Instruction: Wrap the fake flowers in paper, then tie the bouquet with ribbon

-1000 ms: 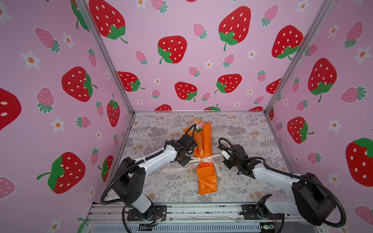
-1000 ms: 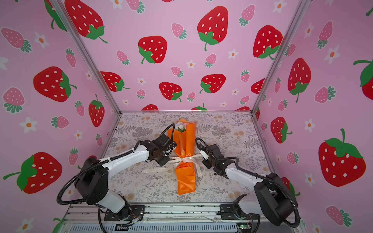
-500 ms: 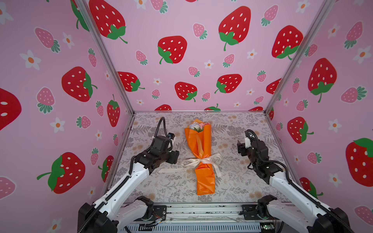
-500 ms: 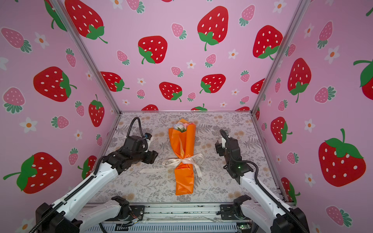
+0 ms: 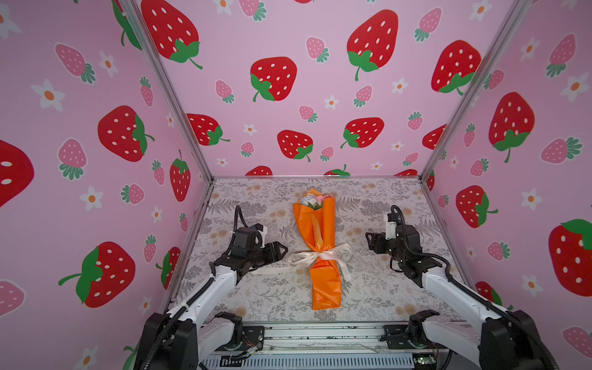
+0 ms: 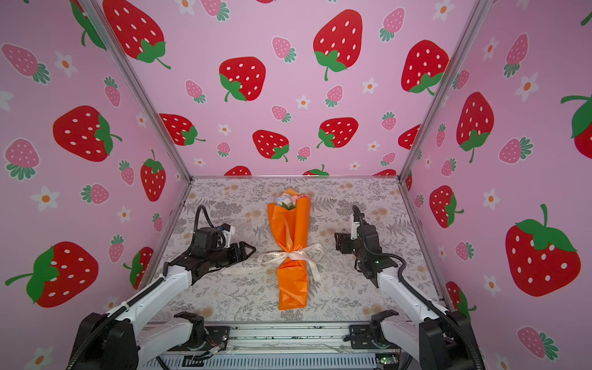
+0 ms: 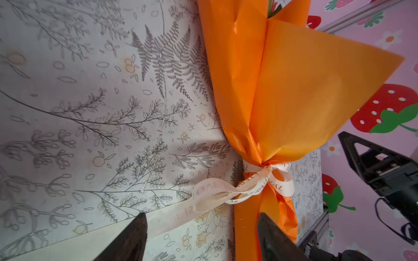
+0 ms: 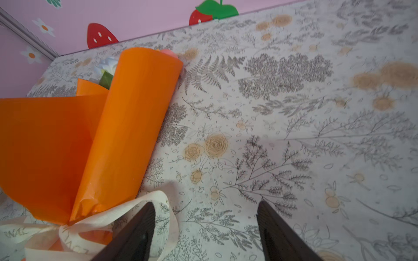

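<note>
— Both arms have drawn back from the bouquet of fake flowers [image 5: 320,230] since a second ago?
— Yes. Left gripper [image 5: 279,250] sits near its left side, jaws wide, holding nothing. Right gripper [image 5: 370,240] is off to its right, also wide and empty.
— And the bouquet?
— Flat on the floral tabletop [image 5: 256,298], with the cream ribbon [image 5: 322,255] tied around its waist.

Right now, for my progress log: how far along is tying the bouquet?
Done: a cream ribbon is knotted in a bow around the pinched waist of the bouquet. In hand: nothing; the left tool and right tool are open, apart from it on either side. Left: apparently nothing.
</note>
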Controlling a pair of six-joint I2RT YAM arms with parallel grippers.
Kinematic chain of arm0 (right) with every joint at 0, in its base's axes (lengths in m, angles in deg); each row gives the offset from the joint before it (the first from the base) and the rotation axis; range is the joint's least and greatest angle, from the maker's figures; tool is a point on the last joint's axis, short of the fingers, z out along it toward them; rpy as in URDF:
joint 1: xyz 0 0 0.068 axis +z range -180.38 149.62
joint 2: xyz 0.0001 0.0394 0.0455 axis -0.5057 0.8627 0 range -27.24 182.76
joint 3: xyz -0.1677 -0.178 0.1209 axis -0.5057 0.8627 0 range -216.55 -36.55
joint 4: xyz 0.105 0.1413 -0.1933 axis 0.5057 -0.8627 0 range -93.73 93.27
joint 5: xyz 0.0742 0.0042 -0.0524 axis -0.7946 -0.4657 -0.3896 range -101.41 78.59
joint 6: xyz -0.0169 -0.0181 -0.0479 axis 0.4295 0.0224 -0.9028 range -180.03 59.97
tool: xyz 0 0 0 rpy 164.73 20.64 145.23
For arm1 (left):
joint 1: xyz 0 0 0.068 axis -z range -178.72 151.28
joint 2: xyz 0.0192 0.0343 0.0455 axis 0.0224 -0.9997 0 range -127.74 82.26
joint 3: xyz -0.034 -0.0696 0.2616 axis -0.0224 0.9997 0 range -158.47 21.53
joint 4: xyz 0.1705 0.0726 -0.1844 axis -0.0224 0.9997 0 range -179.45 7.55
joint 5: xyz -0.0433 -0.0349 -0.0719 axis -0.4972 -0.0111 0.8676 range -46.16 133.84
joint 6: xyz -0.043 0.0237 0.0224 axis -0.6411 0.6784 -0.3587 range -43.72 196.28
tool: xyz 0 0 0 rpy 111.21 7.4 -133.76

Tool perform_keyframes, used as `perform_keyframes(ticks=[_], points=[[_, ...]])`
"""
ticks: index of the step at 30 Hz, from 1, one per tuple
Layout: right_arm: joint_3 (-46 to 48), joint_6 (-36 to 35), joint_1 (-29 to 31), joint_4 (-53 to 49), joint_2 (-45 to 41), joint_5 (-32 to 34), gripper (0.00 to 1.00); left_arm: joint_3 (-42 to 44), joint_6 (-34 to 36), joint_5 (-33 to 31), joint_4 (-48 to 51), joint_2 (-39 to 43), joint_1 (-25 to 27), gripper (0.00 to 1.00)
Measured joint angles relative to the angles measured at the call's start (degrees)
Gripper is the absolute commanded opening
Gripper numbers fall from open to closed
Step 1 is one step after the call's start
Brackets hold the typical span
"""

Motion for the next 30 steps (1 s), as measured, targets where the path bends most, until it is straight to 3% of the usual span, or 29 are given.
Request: perform_keyframes(ticks=[6, 11, 17, 26, 30], points=[[0.2, 1.0, -0.1, 0.7, 2.9, -6.0, 0.75, 1.2, -6.5, 4.3, -11.2, -6.8, 1.3, 0.77], [-0.2, 5.2, -0.1, 5.4, 10.3, -16.5, 0.7, -0.4, -10.6, 5.7, -20.1, -17.7, 5.3, 0.73], [-0.5, 12.7, 0.2, 13.9, 22.0, -28.9, 0.67, -8.2, -13.4, 6.2, -26.9, -30.7, 10.1, 0.57], [-4.3, 14.6, 0.2, 16.3, 25.5, -31.9, 0.66, -18.9, -16.6, 6.2, -32.8, -42.6, 14.2, 0.38], [-6.1, 13.5, -0.9, 14.8, 25.3, -30.2, 0.68, -19.9, -17.6, 6.1, -33.7, -44.0, 14.7, 0.42]])
